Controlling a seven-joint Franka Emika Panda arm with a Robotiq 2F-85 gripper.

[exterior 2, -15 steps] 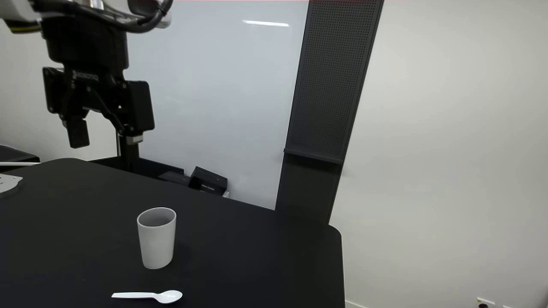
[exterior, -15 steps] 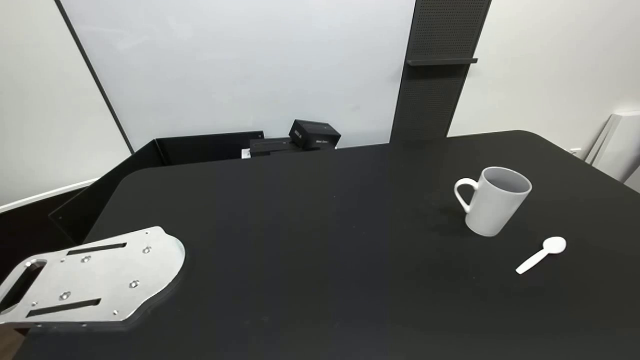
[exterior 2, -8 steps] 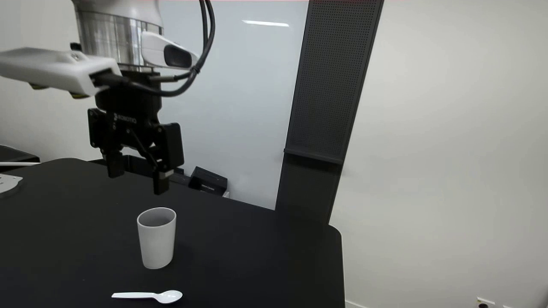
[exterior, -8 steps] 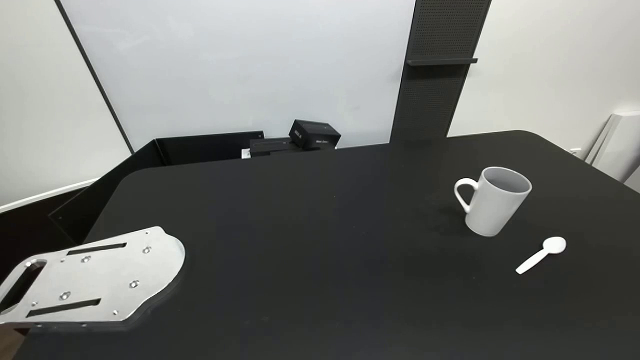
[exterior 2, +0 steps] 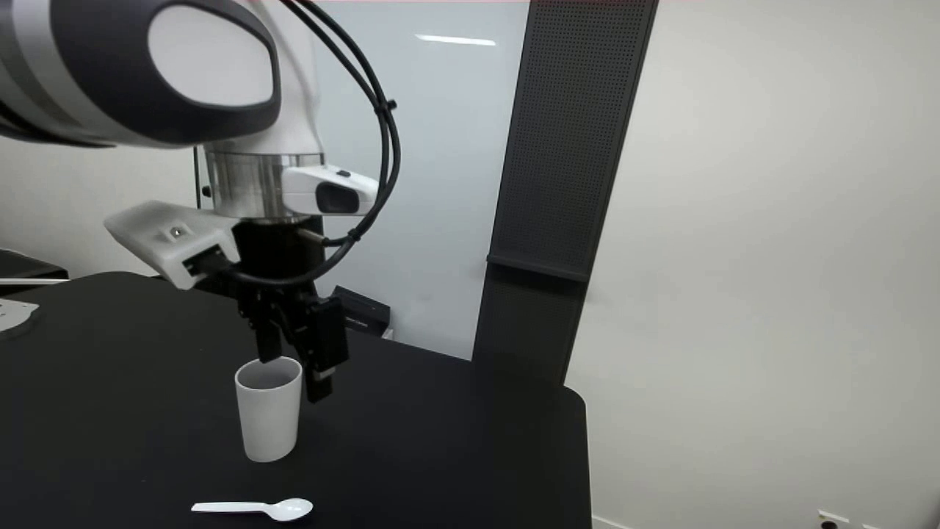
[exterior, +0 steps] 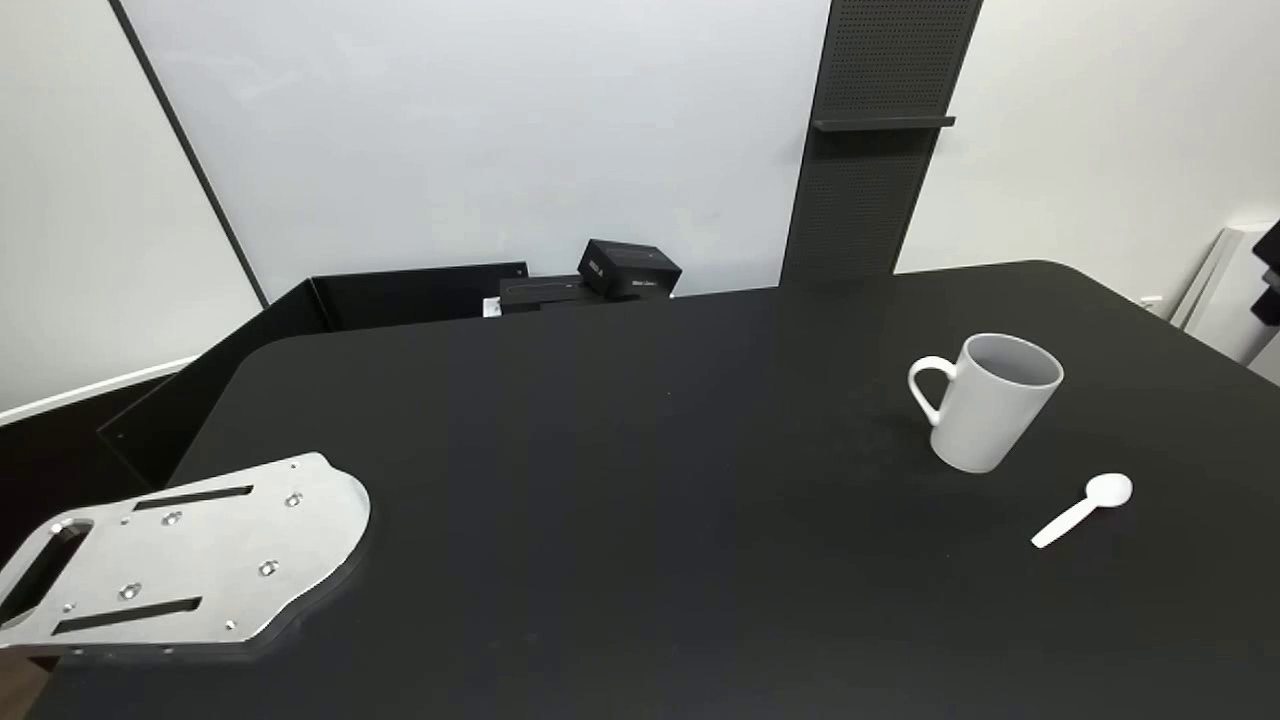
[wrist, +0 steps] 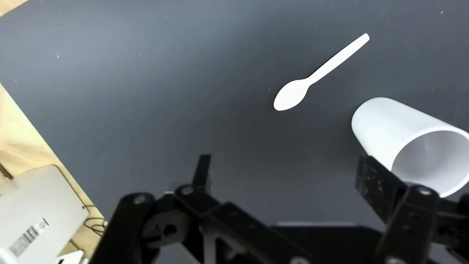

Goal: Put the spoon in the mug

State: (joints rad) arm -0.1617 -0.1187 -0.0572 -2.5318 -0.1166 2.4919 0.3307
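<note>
The white spoon (exterior: 1108,491) lies flat on the black table in both exterior views (exterior 2: 288,509). The white mug (exterior: 985,420) stands upright beside it, also in both exterior views (exterior 2: 270,422). Its handle is hidden in an exterior view and in the wrist view. My gripper (exterior 2: 294,376) is open and empty, near the mug's rim in that view. Only a dark part of it shows at the right edge of an exterior view. In the wrist view, my open jaws (wrist: 284,159) are below the spoon (wrist: 292,94); the right finger overlaps the mug (wrist: 384,124).
A silver metal plate (exterior: 220,560) lies on the black table (exterior: 600,480) at the left. Black boxes (exterior: 630,270) sit behind the table's back edge. A silver laptop-like thing (wrist: 44,209) lies on a light wooden surface beyond the table edge.
The arm has come down and to the right in an exterior view, towards the mug, and the gripper has turned somewhat. The jaws stay open. The spoon and mug have not moved.
</note>
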